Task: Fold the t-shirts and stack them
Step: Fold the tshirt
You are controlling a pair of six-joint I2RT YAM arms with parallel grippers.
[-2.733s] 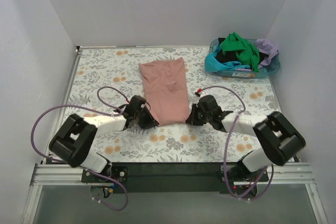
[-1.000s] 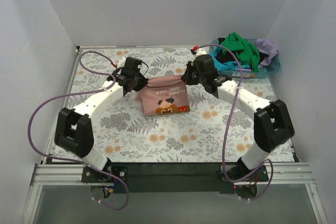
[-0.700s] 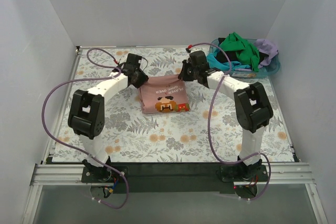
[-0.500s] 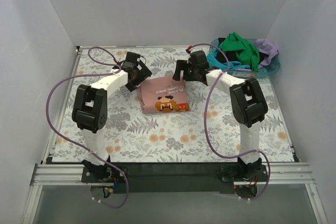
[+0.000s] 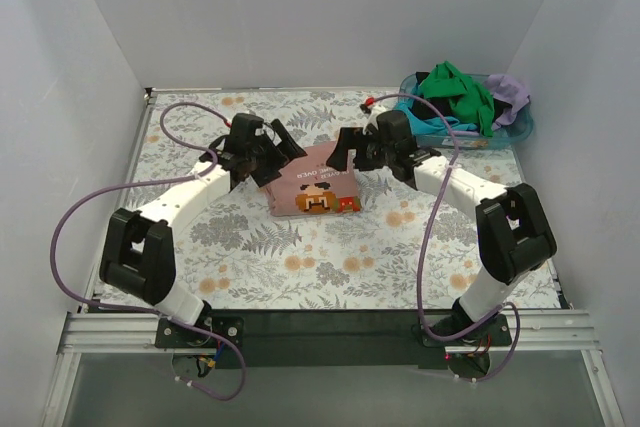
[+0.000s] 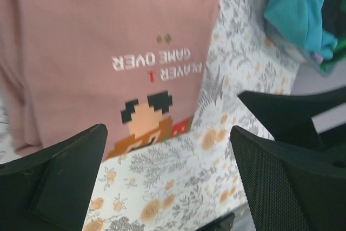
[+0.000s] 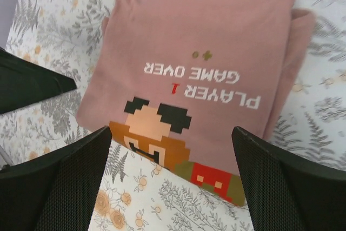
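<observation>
The dusty pink t-shirt [image 5: 312, 187] lies folded in a small rectangle on the flowered table, its pixel cartoon print and "PLAYER 1 GAME OVER" text facing up. My left gripper [image 5: 277, 161] hovers open at the shirt's left far corner and holds nothing. My right gripper [image 5: 352, 154] hovers open at the right far corner, also holding nothing. In the left wrist view the shirt [image 6: 108, 52] lies beyond the spread gripper [image 6: 170, 185]. The right wrist view shows the shirt [image 7: 200, 52] past the wide-open gripper [image 7: 172, 185]. More t-shirts, green [image 5: 458, 90], lilac [image 5: 511, 92], black [image 5: 434, 107] and turquoise [image 5: 418, 123], are heaped at the back right.
A blue plastic basket [image 5: 517, 136] holds that heap at the table's back right corner, seen also as turquoise cloth [image 6: 300, 9] in the left wrist view. White walls close in the table on three sides. Purple cables loop from both arms.
Both grippers were shut on the pink shirt's far edge a second ago. They have opened, let it go and drawn slightly back. The shirt now rests folded on the table.
</observation>
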